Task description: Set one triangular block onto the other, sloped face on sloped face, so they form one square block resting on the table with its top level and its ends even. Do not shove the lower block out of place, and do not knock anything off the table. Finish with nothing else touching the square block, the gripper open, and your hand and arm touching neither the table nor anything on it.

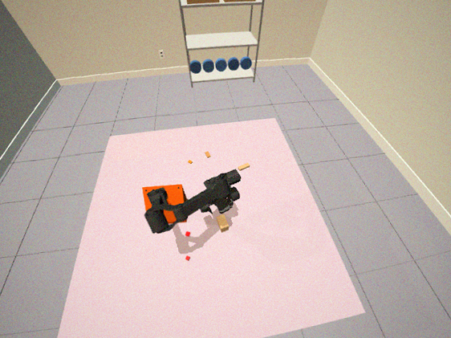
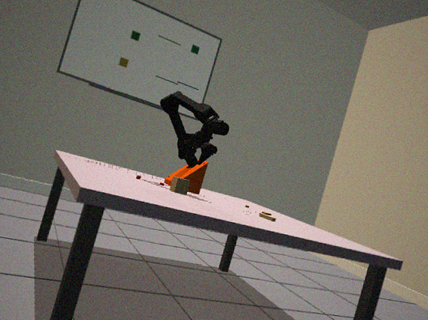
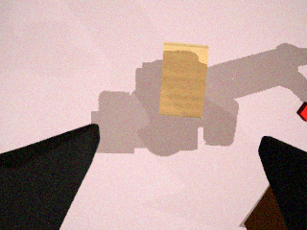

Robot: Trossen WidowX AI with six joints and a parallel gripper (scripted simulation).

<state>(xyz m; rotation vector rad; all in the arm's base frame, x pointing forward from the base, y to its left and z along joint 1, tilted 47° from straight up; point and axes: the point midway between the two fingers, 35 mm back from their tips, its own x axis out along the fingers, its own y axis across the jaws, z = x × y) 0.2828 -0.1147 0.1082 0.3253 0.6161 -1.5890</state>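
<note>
The two triangular blocks appear together as one tan square block [image 1: 222, 222] [image 2: 179, 185] [image 3: 183, 81] resting on the pink table [image 1: 269, 271] [image 2: 125, 185]. In the wrist view its top looks flat and its long sides straight, with a thin line along the far edge. In the exterior view its top looks level. The sloped joint cannot be made out, so how exactly the ends match is hard to tell. My gripper [image 1: 216, 210] [image 2: 196, 164] [image 3: 180, 138] is open and empty, raised above the table, with a clear gap to the block.
Two small red cubes [image 1: 187, 233] [image 1: 187, 258] lie between the block and the table's left side. The orange arm base [image 1: 174, 190] [image 2: 198, 180] stands behind. A small tan piece [image 1: 190, 161], another [image 1: 207, 154] and a longer tan bar [image 1: 244, 166] lie farther back.
</note>
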